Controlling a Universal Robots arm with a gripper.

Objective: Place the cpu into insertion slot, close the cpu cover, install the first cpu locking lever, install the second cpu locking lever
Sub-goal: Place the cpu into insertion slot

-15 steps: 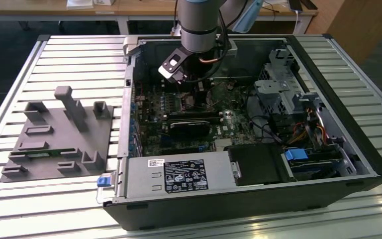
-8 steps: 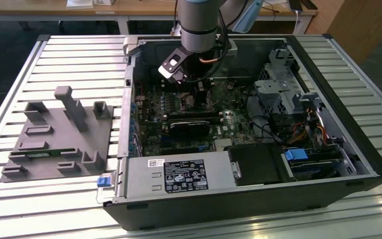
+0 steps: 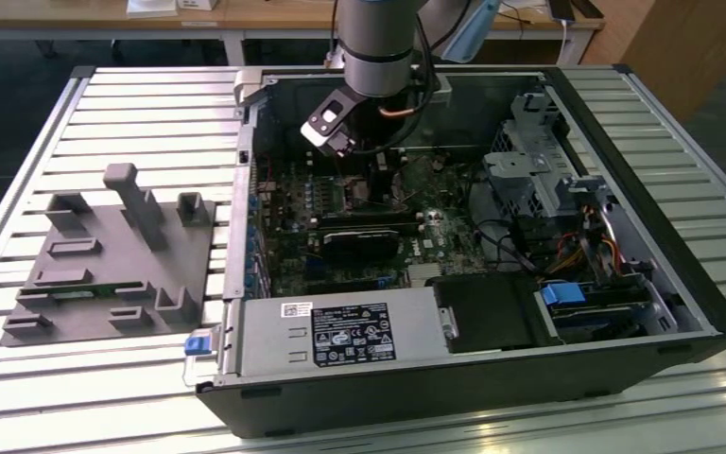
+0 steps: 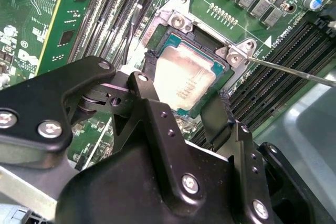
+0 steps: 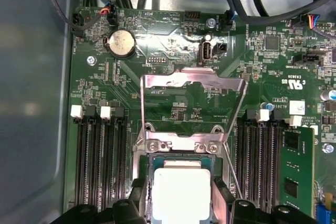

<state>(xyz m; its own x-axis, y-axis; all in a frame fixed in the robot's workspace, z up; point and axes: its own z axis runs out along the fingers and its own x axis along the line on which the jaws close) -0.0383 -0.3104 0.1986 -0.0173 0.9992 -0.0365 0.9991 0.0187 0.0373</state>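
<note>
Step 1, placing | cpu [image 5: 181, 192] in insertion slot [image 4: 202, 38] | gripper [image 4: 182, 95] jaws straddle it, pinch or clearance: cannot tell | cpu cover [image 5: 178, 81] raised | calls for level seating

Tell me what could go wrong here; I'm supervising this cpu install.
The tool straddles the cpu at the insertion slot; if the cpu is slightly askew, it may seat crooked. The cpu cover stands raised just beyond the slot, so the tool might catch it.
</note>
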